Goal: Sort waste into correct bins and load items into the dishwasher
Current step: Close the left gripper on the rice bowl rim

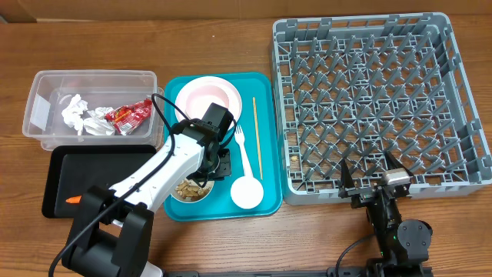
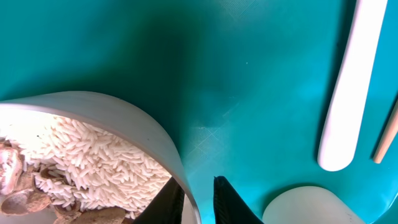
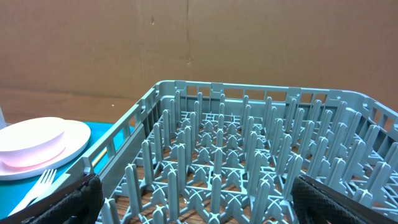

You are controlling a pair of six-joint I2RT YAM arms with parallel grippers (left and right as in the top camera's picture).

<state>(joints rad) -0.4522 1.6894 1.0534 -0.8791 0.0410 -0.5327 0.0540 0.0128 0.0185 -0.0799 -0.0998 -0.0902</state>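
My left gripper (image 1: 206, 178) is down on the teal tray (image 1: 270, 138) at a white bowl (image 1: 191, 190) of rice and brown scraps. In the left wrist view its jaws (image 2: 194, 180) straddle the bowl's rim (image 2: 124, 124), one finger inside against the rice (image 2: 93, 155), the other just outside, pinched close on the wall. On the tray also lie a pink bowl on a white plate (image 1: 206, 96), a white fork (image 1: 243, 150), a chopstick (image 1: 257, 138) and a small white cup (image 1: 247, 192). My right gripper (image 1: 371, 173) hangs open and empty at the near edge of the grey dish rack (image 1: 369, 19).
A clear tub (image 1: 92, 75) at the left holds crumpled napkins (image 1: 77, 115) and a red wrapper (image 1: 132, 114). In front of it lies a black tray (image 1: 100, 165) with a small carrot (image 1: 72, 199). The right wrist view shows the rack's pegs (image 3: 249, 93) and the plate (image 3: 68, 140).
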